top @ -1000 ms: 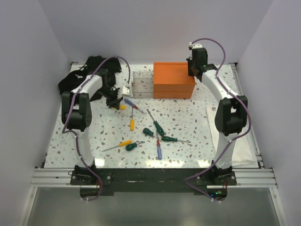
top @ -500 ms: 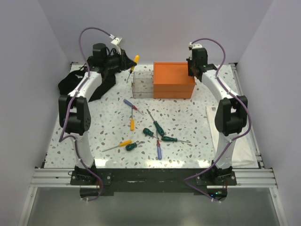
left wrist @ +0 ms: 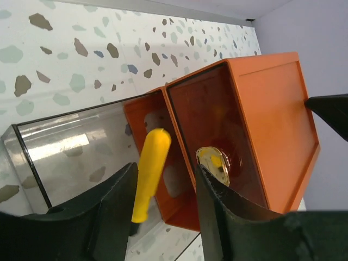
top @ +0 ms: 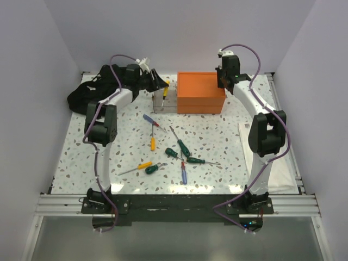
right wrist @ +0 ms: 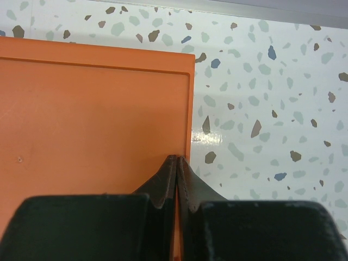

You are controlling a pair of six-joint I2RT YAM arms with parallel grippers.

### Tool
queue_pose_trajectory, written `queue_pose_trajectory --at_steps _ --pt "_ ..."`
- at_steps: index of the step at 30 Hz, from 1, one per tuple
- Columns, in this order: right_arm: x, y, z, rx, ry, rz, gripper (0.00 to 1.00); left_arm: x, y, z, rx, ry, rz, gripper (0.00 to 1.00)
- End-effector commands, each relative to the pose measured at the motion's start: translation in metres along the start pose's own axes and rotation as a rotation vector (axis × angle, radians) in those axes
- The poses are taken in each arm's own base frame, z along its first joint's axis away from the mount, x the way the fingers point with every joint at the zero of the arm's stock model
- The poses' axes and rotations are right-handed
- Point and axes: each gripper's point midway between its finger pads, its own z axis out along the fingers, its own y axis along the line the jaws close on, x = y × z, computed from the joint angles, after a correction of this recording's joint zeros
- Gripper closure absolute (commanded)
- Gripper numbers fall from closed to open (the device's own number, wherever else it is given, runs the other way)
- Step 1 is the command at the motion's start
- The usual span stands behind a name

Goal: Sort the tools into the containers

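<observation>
My left gripper [top: 160,82] [left wrist: 166,168] hangs over the clear bin [top: 157,101] [left wrist: 32,163] with its jaws wide apart. A yellow-handled screwdriver [top: 165,88] [left wrist: 150,171] stands tilted in the bin between the fingers, close to the left one, not clamped. The orange box [top: 201,92] [left wrist: 272,119] [right wrist: 92,119] stands right of the bin, touching it. My right gripper [top: 224,80] [right wrist: 178,159] is shut, its tips at the box top's right rim. Several screwdrivers lie mid-table: blue-red [top: 149,119], yellow [top: 153,142], green [top: 181,144], blue [top: 184,173].
A black cloth heap [top: 81,95] lies at the back left. A white sheet [top: 283,168] lies along the table's right edge. More green [top: 196,160] and yellow [top: 144,165] screwdrivers lie nearer the front. Walls close in the back and sides.
My left gripper lifted the yellow screwdriver from the table, swung right to the clear bin and lowered; its jaws now stand open. The right arm has not moved.
</observation>
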Motion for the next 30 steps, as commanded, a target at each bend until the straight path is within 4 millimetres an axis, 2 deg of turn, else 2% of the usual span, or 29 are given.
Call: queue_pose_trajectory --at_steps 1,3,4,5,6,7,8,9,10,11,12,13,14,16,17,18,19,24,27,30 --pt "0.068 -0.002 0.003 0.001 0.221 -0.054 0.98 -0.063 -0.064 -0.025 0.102 -0.132 0.162 0.43" --pt "0.068 -0.002 0.005 0.007 0.219 -0.057 0.98 -0.075 -0.073 -0.036 0.098 -0.147 0.208 0.41" --pt "0.068 -0.002 0.005 0.009 0.22 -0.056 0.98 -0.087 -0.081 -0.05 0.095 -0.172 0.264 0.39" --pt "0.068 -0.002 0.005 0.007 0.22 -0.056 0.98 -0.084 -0.078 -0.056 0.083 -0.158 0.283 0.37" --pt "0.069 -0.002 0.006 0.006 0.222 -0.056 0.98 -0.09 -0.089 -0.073 0.114 -0.161 0.335 0.37" --pt "0.069 -0.001 0.006 0.005 0.221 -0.057 0.97 -0.087 -0.09 -0.082 0.143 -0.149 0.435 0.37" --pt "0.069 -0.002 0.006 0.006 0.222 -0.058 0.97 -0.072 -0.084 -0.089 0.173 -0.109 0.481 0.37" --pt "0.07 -0.001 0.007 0.004 0.225 -0.057 0.97 -0.068 -0.099 -0.112 0.265 -0.085 0.562 0.37" --pt "0.07 -0.001 0.008 0.001 0.226 -0.057 0.97 -0.055 -0.092 -0.12 0.295 -0.046 0.695 0.38" --pt "0.072 0.0 0.008 0.001 0.229 -0.057 0.97 -0.038 -0.084 -0.128 0.317 0.012 0.747 0.38" --pt "0.072 0.0 0.009 -0.002 0.231 -0.057 0.97 -0.028 -0.089 -0.141 0.373 0.042 0.822 0.38" --pt "0.074 0.001 0.009 -0.003 0.235 -0.058 0.97 -0.023 -0.083 -0.144 0.414 0.041 1.068 0.39" --pt "0.075 0.0 0.009 -0.002 0.237 -0.059 0.97 0.004 -0.076 -0.156 0.438 0.155 1.064 0.39" --pt "0.077 0.001 0.009 -0.006 0.24 -0.059 0.97 0.019 -0.058 -0.155 0.456 0.229 1.27 0.39" --pt "0.077 0.001 0.009 -0.006 0.24 -0.06 0.97 0.031 -0.054 -0.162 0.465 0.304 1.261 0.39" --pt "0.077 0.001 0.009 -0.008 0.24 -0.06 0.97 0.042 -0.036 -0.157 0.455 0.38 1.278 0.39" --pt "0.077 0.002 0.009 -0.009 0.242 -0.059 0.97 0.05 -0.027 -0.159 0.459 0.433 1.296 0.39" --pt "0.074 -0.002 0.007 -0.004 0.234 -0.095 0.97 0.065 0.014 -0.151 0.436 0.555 1.368 0.41" --pt "0.077 -0.003 0.006 -0.005 0.238 -0.103 0.97 0.08 0.03 -0.144 0.452 0.603 1.409 0.4" --pt "0.076 -0.003 0.004 -0.006 0.237 -0.106 0.97 0.092 0.036 -0.135 0.479 0.636 1.423 0.39"
